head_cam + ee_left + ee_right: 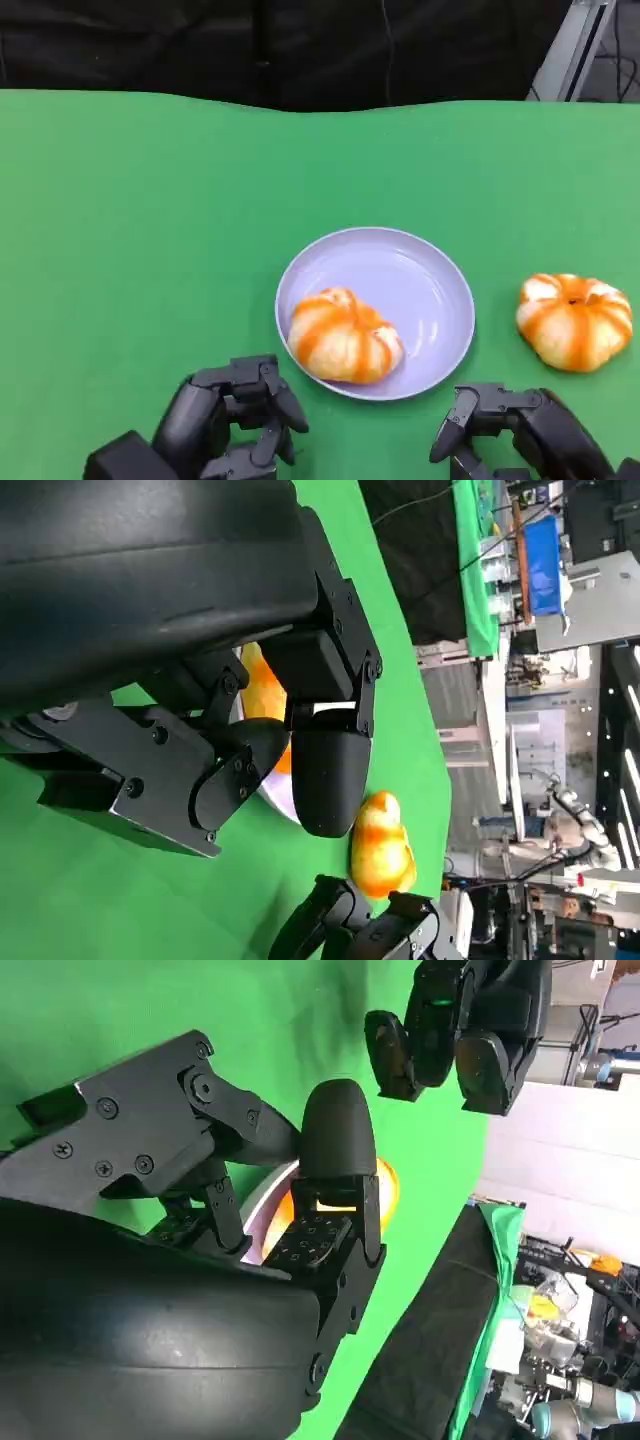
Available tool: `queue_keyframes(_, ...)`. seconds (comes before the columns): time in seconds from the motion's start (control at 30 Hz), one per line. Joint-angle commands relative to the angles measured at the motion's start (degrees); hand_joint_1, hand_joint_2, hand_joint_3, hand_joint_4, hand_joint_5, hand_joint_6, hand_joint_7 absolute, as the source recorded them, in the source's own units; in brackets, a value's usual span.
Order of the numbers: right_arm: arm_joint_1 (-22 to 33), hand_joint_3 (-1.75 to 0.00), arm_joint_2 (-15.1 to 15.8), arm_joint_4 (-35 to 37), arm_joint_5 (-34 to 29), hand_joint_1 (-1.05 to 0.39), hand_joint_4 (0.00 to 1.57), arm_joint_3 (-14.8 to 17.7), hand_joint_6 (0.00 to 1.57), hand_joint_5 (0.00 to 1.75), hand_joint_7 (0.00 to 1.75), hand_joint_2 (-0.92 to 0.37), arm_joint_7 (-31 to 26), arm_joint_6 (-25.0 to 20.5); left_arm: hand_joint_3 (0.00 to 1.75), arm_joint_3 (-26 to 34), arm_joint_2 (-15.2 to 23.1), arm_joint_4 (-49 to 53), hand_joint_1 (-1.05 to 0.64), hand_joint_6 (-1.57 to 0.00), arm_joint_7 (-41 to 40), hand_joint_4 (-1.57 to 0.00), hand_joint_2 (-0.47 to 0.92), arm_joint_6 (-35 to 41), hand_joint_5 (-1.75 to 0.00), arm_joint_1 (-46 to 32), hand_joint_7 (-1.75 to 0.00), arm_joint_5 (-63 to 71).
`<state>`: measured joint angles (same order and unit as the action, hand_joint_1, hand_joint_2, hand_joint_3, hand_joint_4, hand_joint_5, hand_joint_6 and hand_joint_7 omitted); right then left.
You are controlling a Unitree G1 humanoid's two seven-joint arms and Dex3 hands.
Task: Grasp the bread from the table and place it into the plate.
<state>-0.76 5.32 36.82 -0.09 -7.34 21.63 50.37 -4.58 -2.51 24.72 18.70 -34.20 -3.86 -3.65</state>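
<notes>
Both hands, left (235, 415) & right (510, 425), fingers nearly closed, empty; bread (344, 336) on plate (430, 290).

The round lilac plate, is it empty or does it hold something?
Not empty: one orange-striped bread bun lies inside the round lilac plate, at its near-left rim.

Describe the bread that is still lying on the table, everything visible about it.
The bread on the table is a round, pumpkin-shaped bun, pale and glossy with orange stripes running from a dimpled centre. It lies flat on the green table, to the right of the lavender plate and apart from its rim. Nothing touches it; the right hand sits nearer the camera, empty. The left wrist view shows its orange side too.
</notes>
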Motion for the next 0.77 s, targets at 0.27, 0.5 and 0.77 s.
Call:
queue_keyframes(0.27,0.0,-0.98,0.9,-0.2,0.6,-0.14,0.8,0.5,0.83,1.48,1.19,-0.6,0.0,0.2,1.16,0.0,1.1,0.9,-0.04,-0.95,0.8,-0.91,0.53,-0.8,-1.58,0.6,-1.3,-1.3)
queue_keyframes(0.5,0.0,-0.98,1.1,-0.4,1.2,-0.14,0.8,0.7,0.83,1.48,1.18,-0.6,0.5,-0.2,1.13,-0.3,0.9,0.4,-0.04,-0.95,0.8,-0.91,0.55,-0.6,-1.58,0.2,-1.29,-1.4)
queue_keyframes(0.77,0.1,-0.93,1.3,-0.3,1.1,-0.13,0.81,0.7,0.84,1.47,1.17,-0.63,0.5,0.2,1.11,-0.5,0.8,0.4,-0.04,-0.96,0.1,-0.92,0.56,-0.9,-1.57,0.2,-1.28,-0.9)
